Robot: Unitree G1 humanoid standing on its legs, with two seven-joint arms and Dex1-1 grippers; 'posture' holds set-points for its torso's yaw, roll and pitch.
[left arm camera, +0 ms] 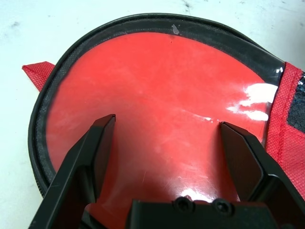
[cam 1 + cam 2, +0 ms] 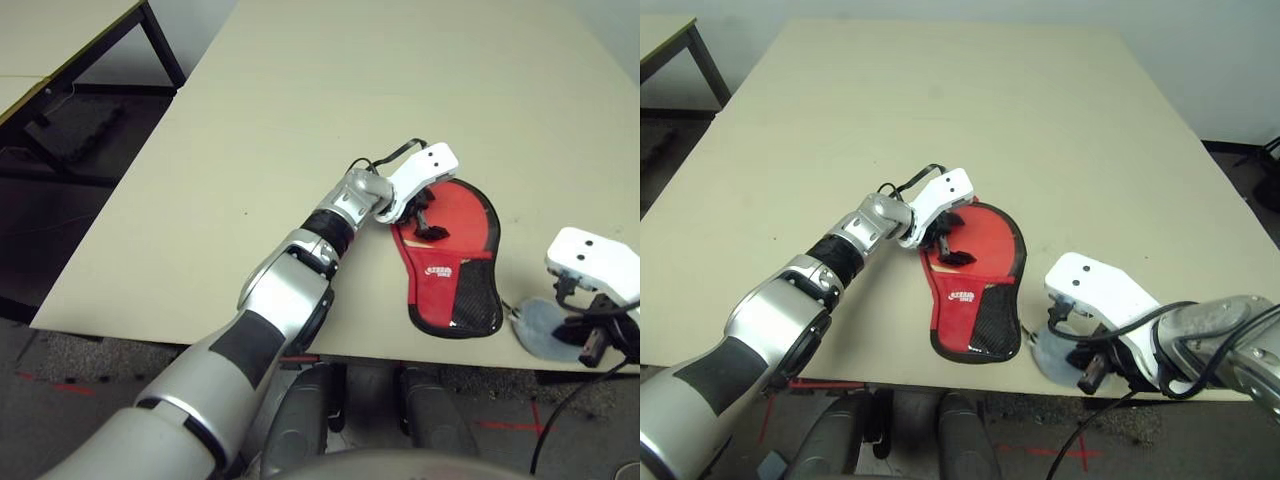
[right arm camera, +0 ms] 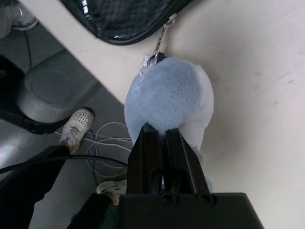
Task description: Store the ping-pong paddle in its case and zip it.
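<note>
Right hand (image 3: 162,157), fingers together pinching the fluffy zipper pull (image 3: 167,95), should let go and move away while the left hand (image 1: 167,157), fingers apart, pins the paddle (image 1: 157,95) flat.

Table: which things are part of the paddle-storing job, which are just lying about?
Job:
case, closed round edge
left gripper, open over the case's clear red window
right gripper, shut, at the fluffy pull

Job-linked extra:
pale blue fluffy pull on the case's zip tab

Lying about:
second table
a person's shoes on the floor
</note>
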